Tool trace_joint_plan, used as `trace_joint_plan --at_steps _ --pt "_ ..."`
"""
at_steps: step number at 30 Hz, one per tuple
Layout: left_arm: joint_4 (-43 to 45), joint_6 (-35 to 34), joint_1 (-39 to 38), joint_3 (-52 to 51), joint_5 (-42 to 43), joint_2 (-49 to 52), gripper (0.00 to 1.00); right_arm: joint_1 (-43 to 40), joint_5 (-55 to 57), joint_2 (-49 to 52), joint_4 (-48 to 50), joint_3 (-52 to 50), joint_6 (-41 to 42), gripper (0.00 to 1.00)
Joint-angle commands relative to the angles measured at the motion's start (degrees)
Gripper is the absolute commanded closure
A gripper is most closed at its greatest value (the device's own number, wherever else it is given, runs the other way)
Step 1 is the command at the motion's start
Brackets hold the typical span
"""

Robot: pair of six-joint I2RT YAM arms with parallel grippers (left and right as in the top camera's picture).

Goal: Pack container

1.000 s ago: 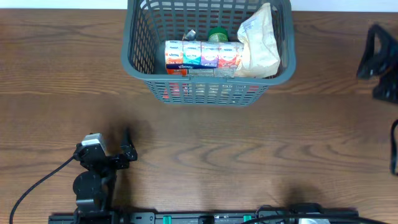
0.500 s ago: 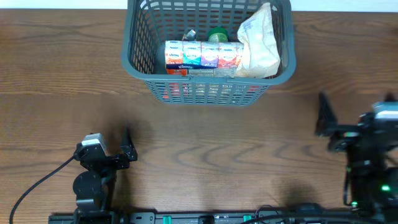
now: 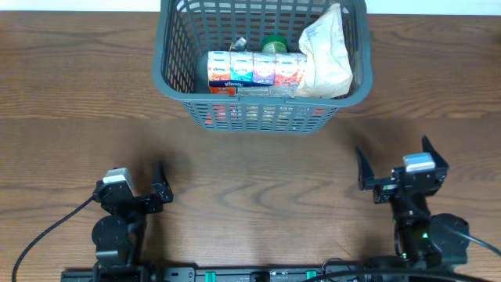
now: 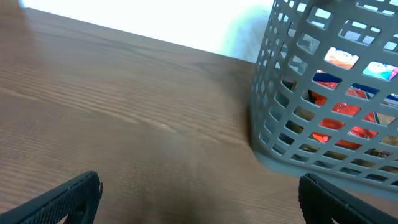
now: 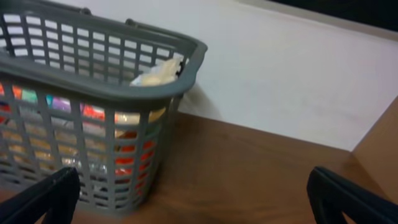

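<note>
The container [image 3: 171, 74], a large grey mesh basket, stands at the far middle of the table. Inside lie a row of colourful tissue packs [image 3: 255, 70], a white bag [image 3: 326, 56] and something with a green lid [image 3: 273, 43]. My left gripper [image 3: 131, 182] sits low at the near left, open and empty; its wrist view has the container [image 4: 280, 124] ahead on the right. My right gripper [image 3: 394, 160] hangs open and empty at the near right, facing the container [image 5: 124, 93], whose corner fills the left of its wrist view.
Brown wooden tabletop [image 3: 258, 180] spreads between both grippers and the basket. A black cable [image 3: 47, 231] runs from the left arm to the near edge. A white wall [image 5: 280, 74] rises behind the table's far edge.
The right arm has swung in from the far right edge to the near right of the table, its jaws staying open. The left arm and the basket have not moved.
</note>
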Motion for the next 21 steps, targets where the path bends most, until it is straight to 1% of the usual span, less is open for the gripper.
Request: trace_joint_plan --at_steps 1,4,8,17,21 --pt "-2.0 0.1 -0.2 -0.9 -0.2 -0.4 0.01 0.5 -1.0 -2.9 2.1 -4.1 -0.5 0.01" --pt "-2.0 0.1 -0.2 -0.9 -0.2 -0.4 0.01 0.4 -0.3 -4.6 3.6 -7.0 1.7 0.01" --pt "-2.0 0.1 -0.2 -0.9 -0.2 -0.4 0.01 0.4 3.0 -5.4 3.7 -9.5 7.1 0.01" --pt "-2.0 0.1 -0.2 -0.9 -0.2 -0.4 0.01 0.4 3.0 -5.5 5.1 -13.0 9.3 0.01" --pt "-2.0 0.1 -0.2 -0.9 -0.2 -0.4 0.01 0.4 2.9 -7.0 5.1 -14.8 10.0 0.01"
